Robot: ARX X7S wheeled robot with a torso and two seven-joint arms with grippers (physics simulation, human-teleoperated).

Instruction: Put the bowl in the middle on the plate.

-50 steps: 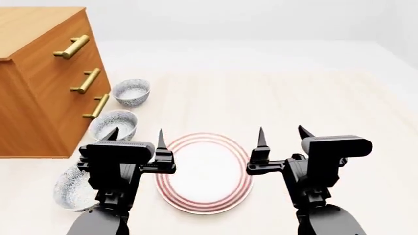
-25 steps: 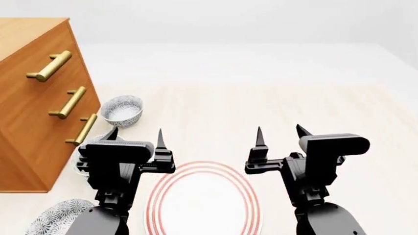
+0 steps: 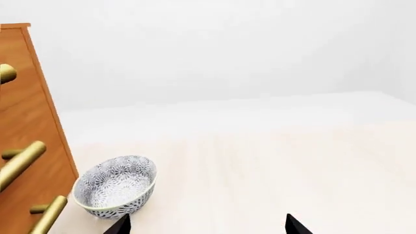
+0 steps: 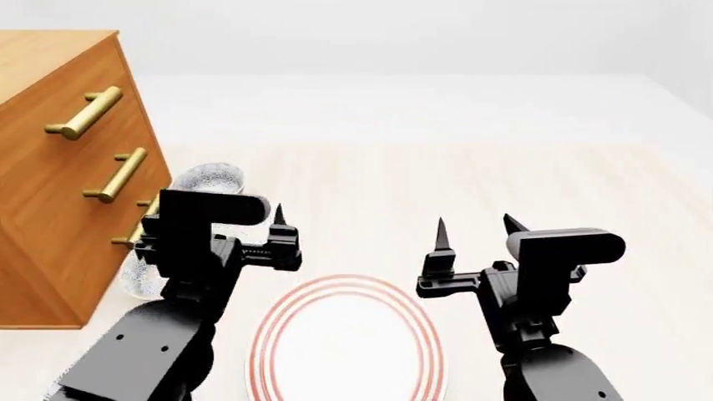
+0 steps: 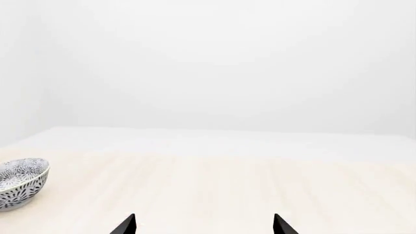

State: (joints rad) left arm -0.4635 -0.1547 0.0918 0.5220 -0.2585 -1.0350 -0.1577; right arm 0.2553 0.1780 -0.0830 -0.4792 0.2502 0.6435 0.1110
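Note:
Three speckled grey-and-white bowls stand in a row beside the dresser. The bowl in the middle [image 4: 134, 280] is mostly hidden behind my left arm. The far bowl [image 4: 212, 177] peeks out above my left gripper [image 4: 234, 219], which hangs open and empty over the row. In the left wrist view a speckled bowl [image 3: 117, 185] lies just ahead of the left gripper [image 3: 206, 225], likely the far one. The red-ringed white plate [image 4: 346, 342] lies between my arms, cut off by the frame edge. My right gripper [image 4: 476, 225] hovers open beyond the plate, holding nothing; the right gripper [image 5: 204, 224] faces bare table.
A wooden dresser [image 4: 56, 167] with brass handles [image 4: 117, 174] stands close on the left, right beside the bowls. The right wrist view catches a bowl [image 5: 19, 190] far off to the side. Light wooden tabletop [image 4: 446, 175] stretches ahead and to the right.
The head view first tilted, sliding the plate lower in the picture. Since half a second ago my left gripper has risen and now covers part of the far bowl. The right gripper barely moved.

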